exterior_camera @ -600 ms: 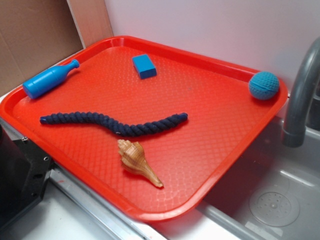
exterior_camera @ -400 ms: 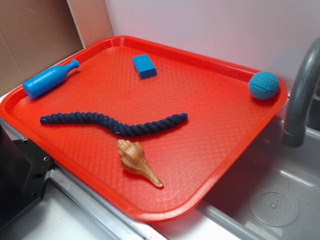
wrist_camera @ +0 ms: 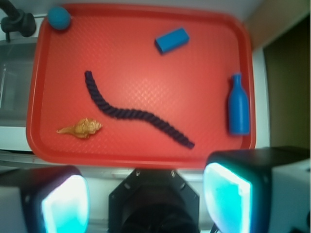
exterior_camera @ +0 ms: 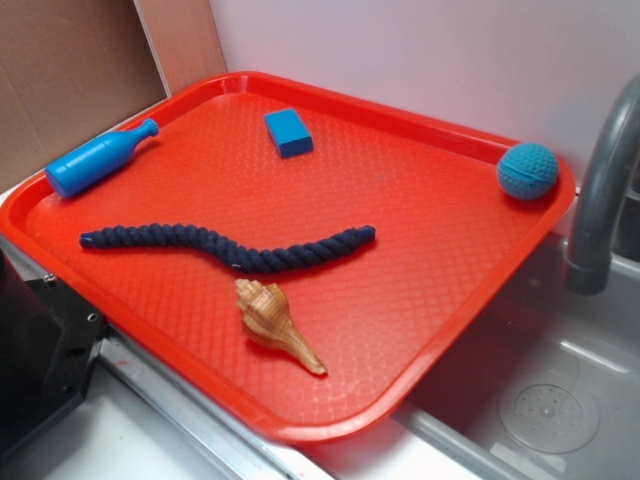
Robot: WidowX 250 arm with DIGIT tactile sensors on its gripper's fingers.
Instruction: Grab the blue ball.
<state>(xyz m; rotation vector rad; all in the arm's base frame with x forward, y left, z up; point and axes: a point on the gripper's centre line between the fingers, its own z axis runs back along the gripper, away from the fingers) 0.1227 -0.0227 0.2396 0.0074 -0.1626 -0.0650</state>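
The blue ball (exterior_camera: pixel 527 171), teal and dimpled, rests in the far right corner of the red tray (exterior_camera: pixel 430 260), close to the rim. From the wrist view the blue ball (wrist_camera: pixel 59 18) lies in the top left corner of the tray (wrist_camera: pixel 136 53), far from my gripper (wrist_camera: pixel 146 196). My gripper hangs high above the tray's near edge, open, its two teal pads (wrist_camera: pixel 227 199) wide apart with nothing between them. The exterior view does not show the gripper.
On the tray lie a flat blue block (exterior_camera: pixel 288 132), a blue bottle-shaped toy (exterior_camera: pixel 95 160), a dark blue rope (exterior_camera: pixel 230 247) and a brown shell (exterior_camera: pixel 275 323). A grey faucet (exterior_camera: pixel 600 190) and sink (exterior_camera: pixel 540 400) stand right of the tray. The black robot base (exterior_camera: pixel 35 360) is at lower left.
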